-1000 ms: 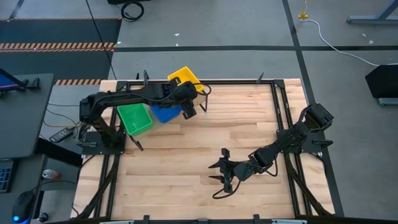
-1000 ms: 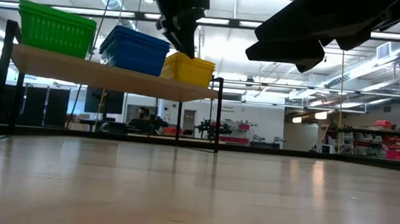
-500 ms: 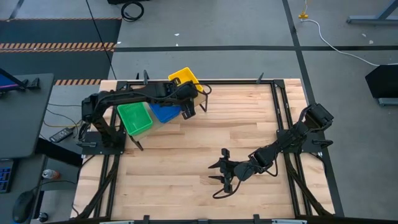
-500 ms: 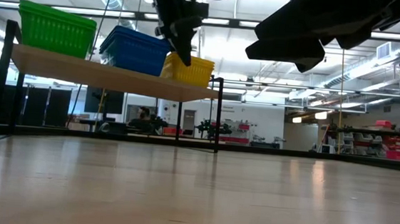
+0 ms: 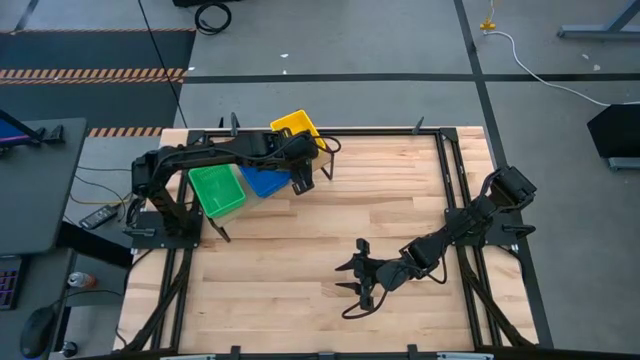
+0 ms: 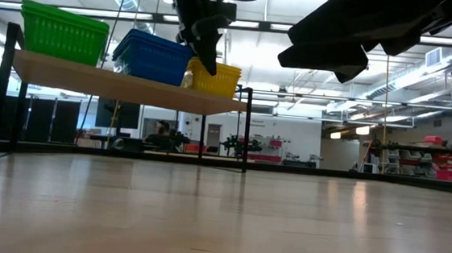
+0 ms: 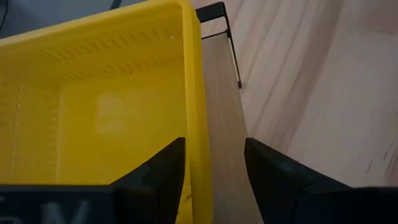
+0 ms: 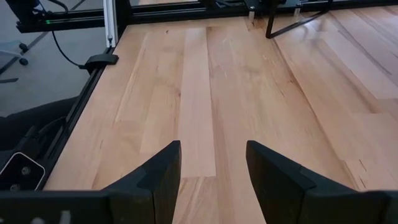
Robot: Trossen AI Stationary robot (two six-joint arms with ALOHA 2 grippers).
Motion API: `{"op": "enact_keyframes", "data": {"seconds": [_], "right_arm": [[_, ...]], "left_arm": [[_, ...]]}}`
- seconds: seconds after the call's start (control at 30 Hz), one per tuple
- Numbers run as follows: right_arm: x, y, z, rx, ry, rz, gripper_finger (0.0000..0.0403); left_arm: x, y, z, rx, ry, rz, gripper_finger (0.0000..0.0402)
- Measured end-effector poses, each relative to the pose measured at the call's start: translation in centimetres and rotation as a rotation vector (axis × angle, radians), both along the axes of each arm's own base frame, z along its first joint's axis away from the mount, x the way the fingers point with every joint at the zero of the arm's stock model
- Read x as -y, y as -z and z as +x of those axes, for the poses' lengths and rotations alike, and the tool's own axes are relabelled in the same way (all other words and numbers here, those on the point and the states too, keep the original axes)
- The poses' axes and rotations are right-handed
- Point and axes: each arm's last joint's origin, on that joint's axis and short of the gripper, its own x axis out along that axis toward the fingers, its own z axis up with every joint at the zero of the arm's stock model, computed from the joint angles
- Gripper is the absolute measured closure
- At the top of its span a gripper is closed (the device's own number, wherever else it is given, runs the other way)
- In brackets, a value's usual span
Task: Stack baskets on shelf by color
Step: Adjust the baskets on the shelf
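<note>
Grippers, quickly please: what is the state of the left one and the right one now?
Left gripper: open, fingers astride the yellow basket's wall on the shelf.
Right gripper: open, empty, over the table.

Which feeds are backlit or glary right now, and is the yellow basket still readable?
Low view: bright ceiling lights behind leave both arms as silhouettes; the tabletop shows soft glare. Left wrist view: the yellow basket is evenly lit, its perforations slightly soft, beside the left pincer. High view: even light, faint shadows.

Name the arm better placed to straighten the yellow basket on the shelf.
Left: its gripper hangs open over the yellow basket wall on the shelf. The right gripper hovers over bare tabletop, far away.
</note>
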Motion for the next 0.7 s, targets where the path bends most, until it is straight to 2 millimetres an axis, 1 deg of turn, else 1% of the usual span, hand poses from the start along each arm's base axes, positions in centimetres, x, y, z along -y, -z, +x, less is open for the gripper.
{"op": "enact_keyframes", "data": {"seconds": [0.17, 0.3, 0.57, 0.7], "right_arm": [[0.0, 0.1, 0.0, -0.007, 0.000, -0.004, 0.0215], [0.0, 0.1, -0.1, -0.011, 0.000, -0.007, 0.0215], [0.0, 0.1, -0.1, -0.011, 0.000, -0.008, 0.0215], [0.0, 0.1, -0.1, -0.011, 0.000, -0.008, 0.0215]], "left_arm": [[0.0, 0.0, 0.0, -0.001, 0.001, 0.001, 0.0230], [0.5, 0.0, 0.1, 0.000, 0.015, 0.001, 0.0234], [2.3, -0.1, 0.7, 0.023, 0.068, -0.019, 0.0286], [3.0, -0.2, 1.0, 0.047, 0.092, -0.022, 0.0305]]}}
